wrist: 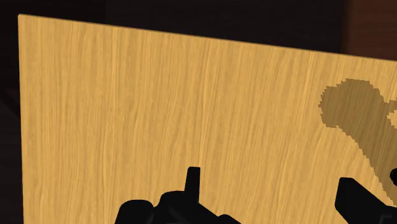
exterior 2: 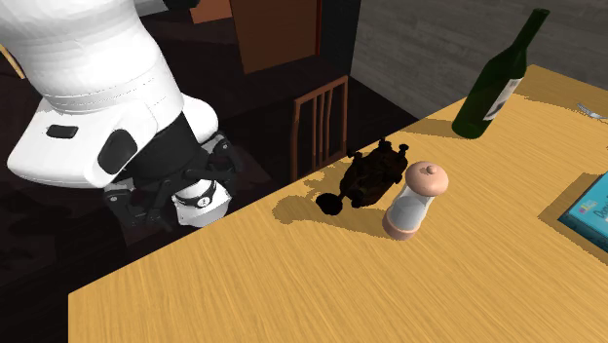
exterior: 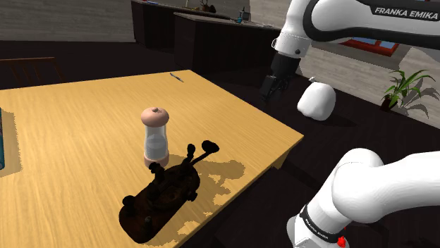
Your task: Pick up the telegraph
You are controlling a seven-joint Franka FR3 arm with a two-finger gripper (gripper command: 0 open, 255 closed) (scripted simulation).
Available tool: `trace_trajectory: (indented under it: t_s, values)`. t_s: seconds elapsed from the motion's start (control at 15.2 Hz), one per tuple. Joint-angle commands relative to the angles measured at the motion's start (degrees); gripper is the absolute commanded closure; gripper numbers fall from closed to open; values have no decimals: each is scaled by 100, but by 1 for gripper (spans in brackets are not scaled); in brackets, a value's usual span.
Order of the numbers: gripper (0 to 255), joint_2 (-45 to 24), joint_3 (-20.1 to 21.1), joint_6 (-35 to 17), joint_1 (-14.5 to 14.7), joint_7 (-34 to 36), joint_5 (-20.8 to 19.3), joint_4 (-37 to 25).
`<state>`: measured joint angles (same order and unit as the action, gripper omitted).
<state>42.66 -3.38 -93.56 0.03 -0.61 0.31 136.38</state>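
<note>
I see the telegraph [exterior: 163,191], dark and knobbly, lying near the table's [exterior: 77,134] edge just beside the grinder [exterior: 155,137], and I judge it stiff, fairly heavy and best pinched across its narrow base, clear of that grinder, while my gripper [exterior: 270,88] hangs well apart, fingers spread and empty.

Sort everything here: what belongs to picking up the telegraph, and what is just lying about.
Job in hand: dark telegraph on the table; open end effector.

Lying about: grinder beside the telegraph; green bottle; blue book; chair.
</note>
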Motion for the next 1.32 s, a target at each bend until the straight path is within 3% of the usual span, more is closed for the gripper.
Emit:
trace_trajectory:
  t_s: [0.0,0.73,1.25]
  values:
    - [0,0,0,0,0,0,0,0]
    - [0,-432,1335,-1074,576,1321,753,193]
    - [0,-1270,2348,-1894,816,2306,958,-177]
